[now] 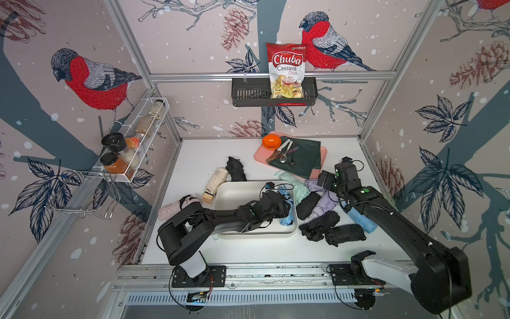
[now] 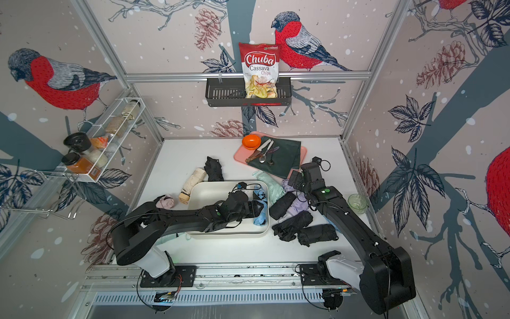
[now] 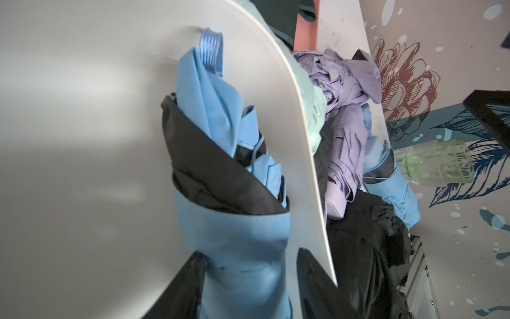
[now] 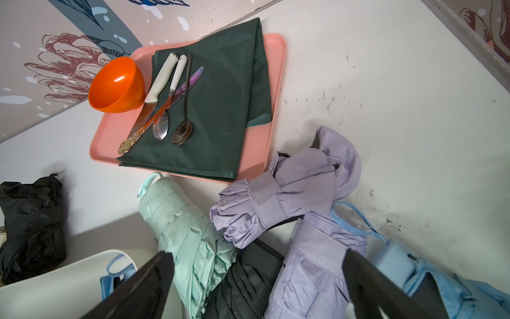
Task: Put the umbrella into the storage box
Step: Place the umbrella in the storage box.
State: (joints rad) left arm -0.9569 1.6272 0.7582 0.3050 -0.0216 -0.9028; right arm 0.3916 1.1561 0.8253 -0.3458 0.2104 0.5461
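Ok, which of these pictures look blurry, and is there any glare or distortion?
Left wrist view: motion smear on the blue umbrella strap and the green glass, bright patches on the storage box floor. Right wrist view: crisp on the pink tray, only the close jaws soft. Both top views: sharp, with wide-angle stretching toward the edges.

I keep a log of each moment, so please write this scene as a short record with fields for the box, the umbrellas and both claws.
storage box: blue umbrella lies inside, along one wall
left claw: over the box, partly closed, gripping the blue umbrella
right claw: open, empty, above the mint umbrella and purple umbrella
outside the box: also black umbrellas and a cream umbrella
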